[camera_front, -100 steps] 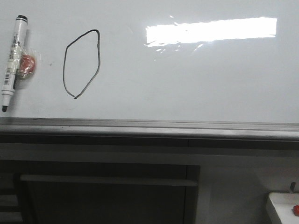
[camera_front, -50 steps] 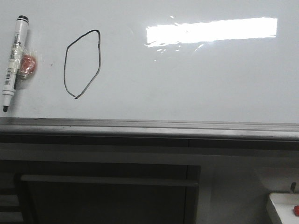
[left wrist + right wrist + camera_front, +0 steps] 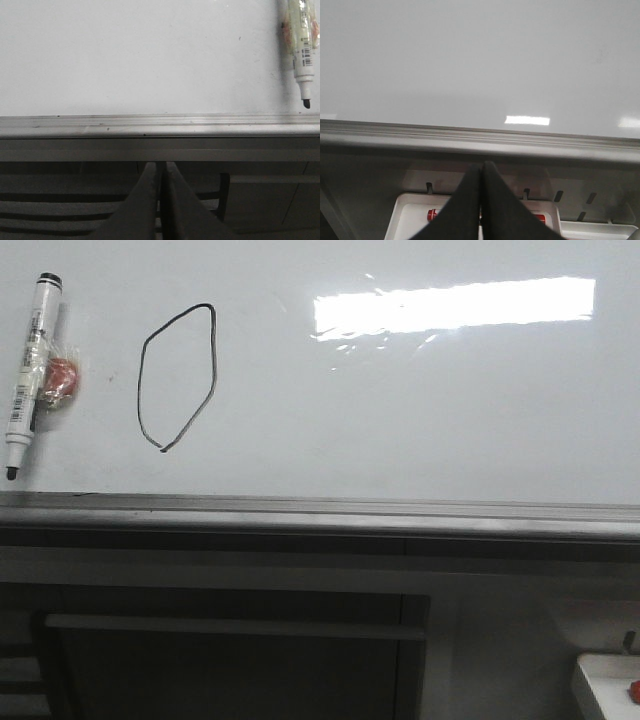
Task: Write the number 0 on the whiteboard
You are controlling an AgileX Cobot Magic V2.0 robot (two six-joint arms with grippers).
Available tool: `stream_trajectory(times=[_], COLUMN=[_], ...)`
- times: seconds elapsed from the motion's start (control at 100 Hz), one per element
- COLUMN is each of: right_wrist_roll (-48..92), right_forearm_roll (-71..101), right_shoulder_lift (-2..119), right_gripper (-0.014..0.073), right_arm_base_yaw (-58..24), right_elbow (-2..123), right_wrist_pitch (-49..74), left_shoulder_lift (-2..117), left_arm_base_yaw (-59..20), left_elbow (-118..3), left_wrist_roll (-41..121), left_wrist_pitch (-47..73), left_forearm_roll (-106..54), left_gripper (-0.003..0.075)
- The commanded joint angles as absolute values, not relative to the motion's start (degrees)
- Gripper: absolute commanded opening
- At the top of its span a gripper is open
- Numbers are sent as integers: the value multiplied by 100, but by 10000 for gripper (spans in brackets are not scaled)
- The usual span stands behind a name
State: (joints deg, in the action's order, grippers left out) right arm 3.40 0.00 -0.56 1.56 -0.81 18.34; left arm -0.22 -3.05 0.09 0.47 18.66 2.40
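The thin black hand-drawn number 0 (image 3: 176,377), an angular loop with a pointed bottom, sits on the left part of the large glossy white whiteboard (image 3: 420,410), above its grey metal ledge (image 3: 320,510). Just left of the loop a white marker pen with a black cap (image 3: 27,375) lies against the board, tip down, over a small red round piece (image 3: 60,378). The left gripper (image 3: 160,170) and the right gripper (image 3: 481,172) each show dark fingers pressed together, below the ledge, holding nothing.

Black number 0 (image 3: 176,377) — glossy white whiteboard (image 3: 420,410) (grey ledge)
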Motion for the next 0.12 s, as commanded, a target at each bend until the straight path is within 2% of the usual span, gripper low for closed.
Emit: stream_trajectory(times=[0.0,0.11], right_wrist_roll=[341,341], right_forearm_roll=[-83,-83], right_shoulder_lift=[-174,-174], right_gripper=[-61,-61], right_arm_base_yaw=[189,189], right_elbow=[-217,-217], right_wrist_pitch=[1755,1755], left_shoulder_lift=[-165,-165], left_arm_base_yaw=[-297,-297], left_elbow=[66,66], left_wrist_roll=[0,0], left_wrist_pitch=[1450,1450], left_forearm_roll=[238,238], left_gripper=[-20,-20])
